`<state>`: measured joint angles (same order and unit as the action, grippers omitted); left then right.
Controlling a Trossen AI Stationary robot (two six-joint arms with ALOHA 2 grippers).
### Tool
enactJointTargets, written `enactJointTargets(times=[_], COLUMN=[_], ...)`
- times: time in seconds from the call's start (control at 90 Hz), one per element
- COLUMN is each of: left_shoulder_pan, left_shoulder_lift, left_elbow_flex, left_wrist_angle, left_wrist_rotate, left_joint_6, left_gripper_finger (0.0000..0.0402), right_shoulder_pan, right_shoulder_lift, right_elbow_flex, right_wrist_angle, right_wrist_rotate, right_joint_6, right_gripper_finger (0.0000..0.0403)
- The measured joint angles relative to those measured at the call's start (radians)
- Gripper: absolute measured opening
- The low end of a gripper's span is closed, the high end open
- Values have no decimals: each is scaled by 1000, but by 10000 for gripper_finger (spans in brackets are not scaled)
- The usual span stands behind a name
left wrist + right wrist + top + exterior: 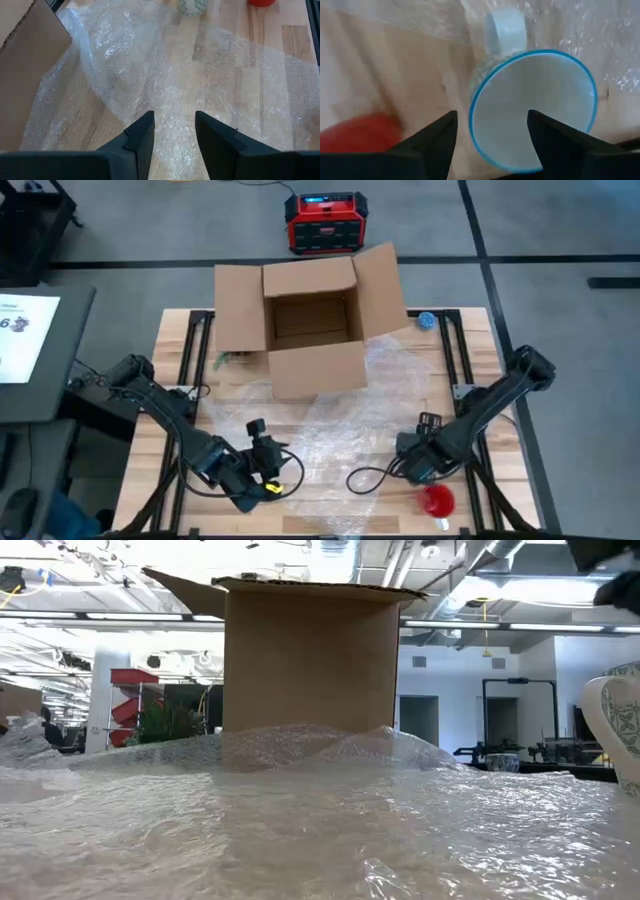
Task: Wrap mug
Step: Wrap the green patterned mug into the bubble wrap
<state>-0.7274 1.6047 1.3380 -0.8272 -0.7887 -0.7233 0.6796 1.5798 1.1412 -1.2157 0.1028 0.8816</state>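
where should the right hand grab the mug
By the rim wall. The mug stands upright with its mouth open to the right hand, so coming from above, one finger inside and one outside, on the side away from the handle, looks best.

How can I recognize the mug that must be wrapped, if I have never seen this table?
Start from the open cardboard box at the table's far side, then follow the bubble wrap toward the near right corner. The mug lies there under the right end effector. It is white with a blue rim, unlike the solid red object beside it.
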Motion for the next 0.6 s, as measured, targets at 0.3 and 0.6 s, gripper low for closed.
enactJointTargets(times=[0.3,0.6], left_shoulder_pan=[-1,-1], left_shoulder_lift=[0,0], left_elbow_flex=[0,0], left_wrist_angle=[0,0], left_wrist_rotate=[-2,-3], left_joint_6=[1,1], left_gripper_finger=[123,123], right_shoulder_pan=[-22,-96], right_shoulder_lift=[96,83], right_elbow_flex=[0,205], right_wrist_angle=[-10,-32], right_wrist_rotate=[-13,58], right_joint_6=[-58,-139], right_gripper_finger=[18,6])
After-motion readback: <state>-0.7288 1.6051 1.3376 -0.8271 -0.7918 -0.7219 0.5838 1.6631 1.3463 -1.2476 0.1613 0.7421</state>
